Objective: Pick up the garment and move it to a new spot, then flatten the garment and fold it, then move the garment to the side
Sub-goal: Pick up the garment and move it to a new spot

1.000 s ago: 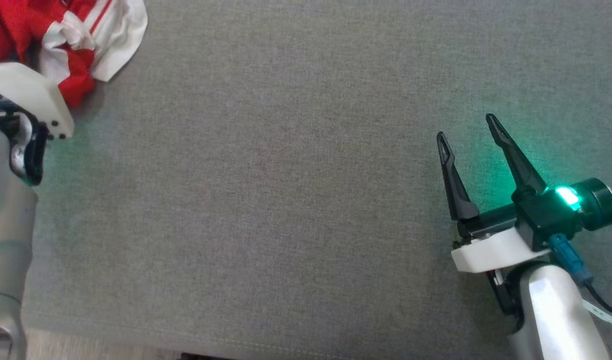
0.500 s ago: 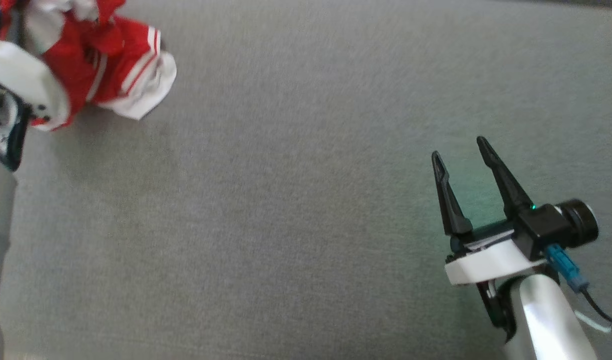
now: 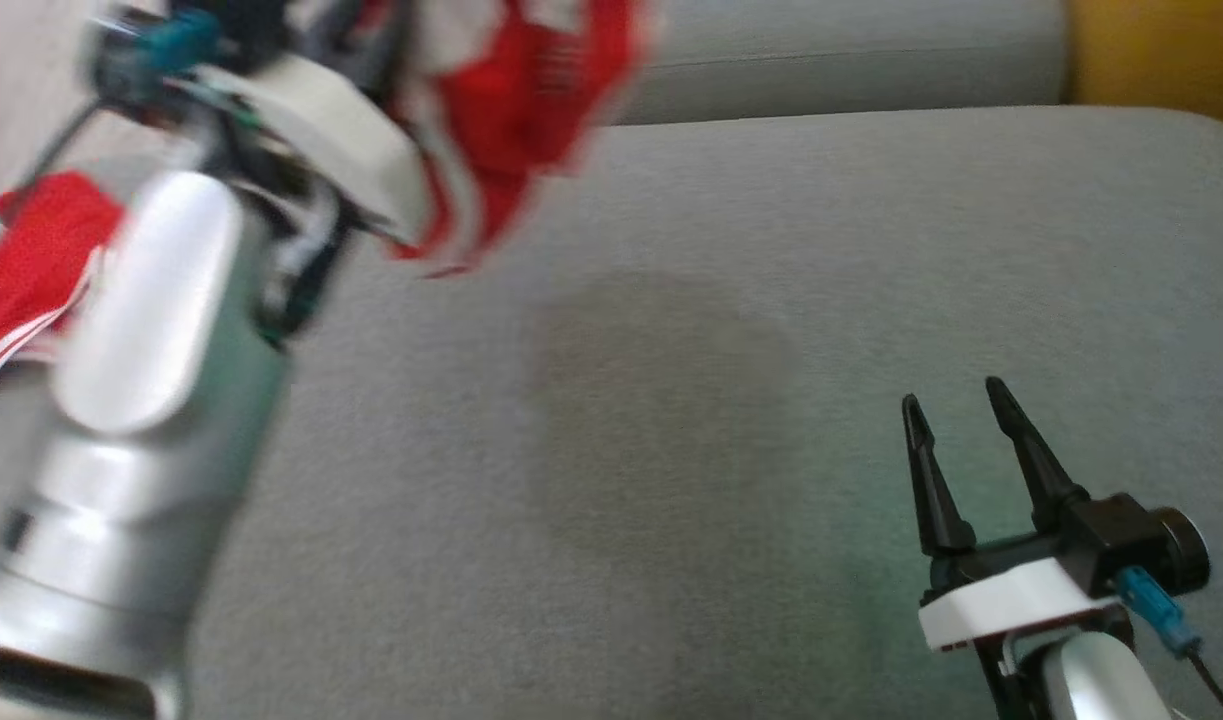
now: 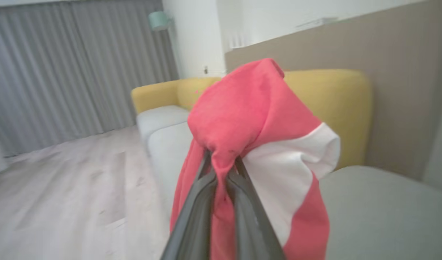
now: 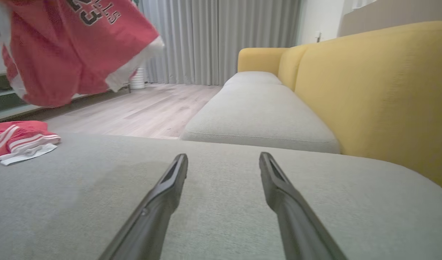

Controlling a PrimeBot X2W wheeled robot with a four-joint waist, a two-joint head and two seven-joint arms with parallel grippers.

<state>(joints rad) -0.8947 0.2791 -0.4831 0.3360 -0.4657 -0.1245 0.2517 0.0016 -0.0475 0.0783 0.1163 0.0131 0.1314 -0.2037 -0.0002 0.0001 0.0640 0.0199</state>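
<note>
Above the far left of the grey cushion (image 3: 671,400), the garment (image 3: 531,110), earlier crumpled there, is now held aloft, pinched by the left gripper (image 4: 222,160); the right gripper (image 3: 953,395) is kept spread, near right.

garment (image 3: 531,110): blurred, aloft upper left | right claw (image 3: 952,393): fingers apart, over grey cushion (image 3: 671,450)

Silver forearm (image 3: 1096,690), white wrist plate (image 3: 1001,605), black-fingered right gripper (image 3: 952,392).
</note>
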